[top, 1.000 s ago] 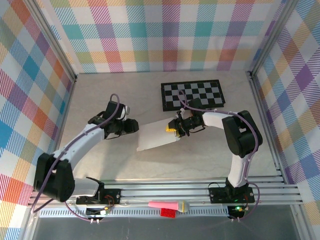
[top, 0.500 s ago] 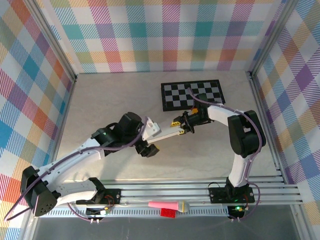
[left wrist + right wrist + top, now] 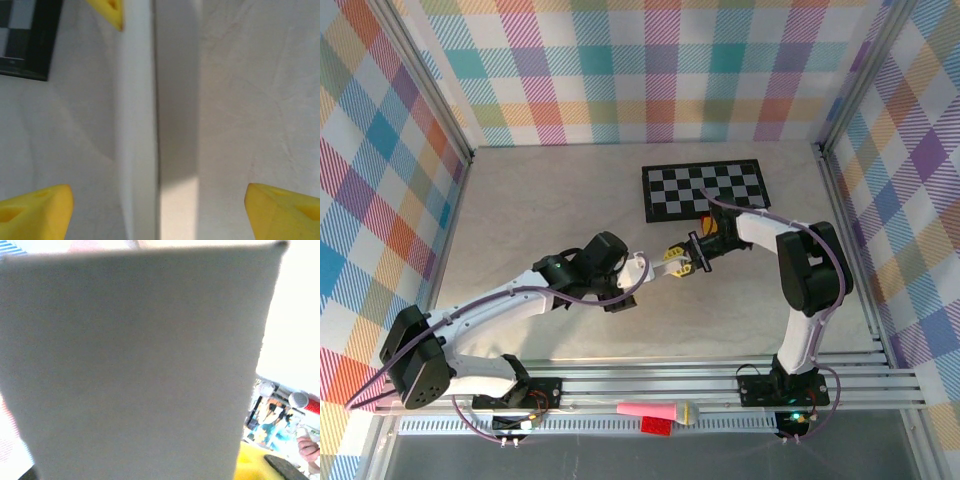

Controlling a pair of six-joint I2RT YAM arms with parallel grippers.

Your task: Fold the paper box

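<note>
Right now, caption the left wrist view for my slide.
Paper box edge-on between the left arm's spread yellow fingers, checkerboard mat at upper left.

Left of the checkerboard mat (image 3: 705, 191), the table (image 3: 520, 200) is bare right to the side wall. Just near of the mat, the paper box (image 3: 137, 125) stands edge-on. The left gripper (image 3: 160, 215) straddles it with fingers wide, and the right gripper (image 3: 674, 262) grips the end nearest the mat. Both arms bar approach from the mat's near side.
</note>
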